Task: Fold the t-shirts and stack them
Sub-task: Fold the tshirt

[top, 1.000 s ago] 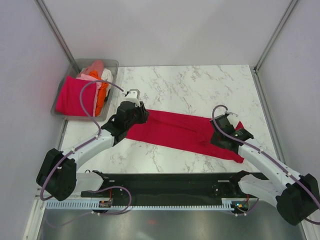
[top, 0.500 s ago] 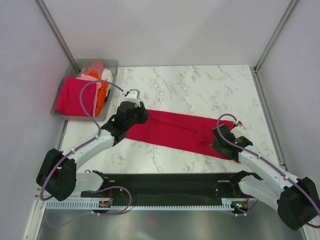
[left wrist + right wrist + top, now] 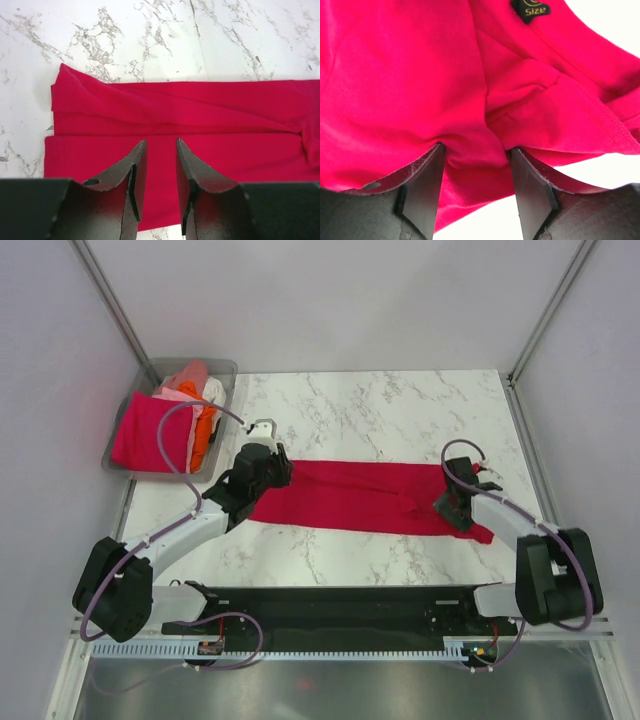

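A crimson red t-shirt (image 3: 350,495) lies on the marble table as a long strip folded lengthwise, running left to right. My left gripper (image 3: 280,475) hovers over its left end; in the left wrist view the gripper (image 3: 160,145) has its jaws a little apart, with flat red cloth (image 3: 175,115) under them and nothing held. My right gripper (image 3: 452,510) is at the strip's right end. In the right wrist view the gripper (image 3: 477,150) is closing on a bunched fold of the red shirt (image 3: 420,75), near its black size label (image 3: 530,7).
A clear grey bin (image 3: 228,368) stands at the table's back left. It holds a magenta-pink shirt (image 3: 140,430), an orange one (image 3: 203,425), a pale pink one (image 3: 185,375) and a white one (image 3: 212,390). White walls enclose the table at the back, left and right.
My right gripper has swung right and farther back, pulling the shirt's right end with it. The strip now lies straighter and level. The left arm has stayed put.
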`<move>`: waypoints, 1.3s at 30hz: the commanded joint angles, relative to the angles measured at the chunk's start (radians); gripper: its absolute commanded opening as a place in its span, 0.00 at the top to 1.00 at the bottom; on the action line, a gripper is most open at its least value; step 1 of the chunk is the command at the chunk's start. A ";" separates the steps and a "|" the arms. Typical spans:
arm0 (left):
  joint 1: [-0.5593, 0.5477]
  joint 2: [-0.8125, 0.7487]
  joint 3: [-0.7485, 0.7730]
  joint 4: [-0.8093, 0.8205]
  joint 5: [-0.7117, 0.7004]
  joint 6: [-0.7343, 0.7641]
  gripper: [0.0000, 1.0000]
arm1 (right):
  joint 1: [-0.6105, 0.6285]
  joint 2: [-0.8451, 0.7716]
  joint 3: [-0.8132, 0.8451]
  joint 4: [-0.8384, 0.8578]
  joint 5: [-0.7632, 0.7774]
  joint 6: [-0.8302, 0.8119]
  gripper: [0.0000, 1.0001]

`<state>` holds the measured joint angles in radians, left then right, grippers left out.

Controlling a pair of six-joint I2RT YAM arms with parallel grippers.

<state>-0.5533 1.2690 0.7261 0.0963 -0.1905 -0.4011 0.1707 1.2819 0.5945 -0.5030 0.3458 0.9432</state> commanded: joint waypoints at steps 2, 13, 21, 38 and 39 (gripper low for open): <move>-0.004 -0.037 -0.010 -0.023 -0.084 -0.025 0.63 | -0.075 0.279 0.169 0.171 -0.070 -0.124 0.40; -0.004 -0.007 -0.007 -0.030 -0.138 -0.022 0.64 | -0.056 1.161 1.629 -0.002 -0.315 -0.251 0.34; -0.005 0.001 -0.001 -0.040 -0.144 -0.018 0.63 | -0.008 0.951 1.374 0.139 -0.321 -0.285 0.12; -0.264 0.164 0.200 -0.305 -0.165 0.126 0.56 | 0.007 0.534 0.584 0.408 -0.383 -0.287 0.18; -0.278 0.182 0.228 -0.313 -0.168 0.140 0.56 | 0.007 0.542 0.590 0.411 -0.384 -0.287 0.18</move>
<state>-0.7727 1.4109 0.8761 -0.1497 -0.3130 -0.3527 0.1783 1.8019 1.1736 -0.1688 -0.0071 0.6613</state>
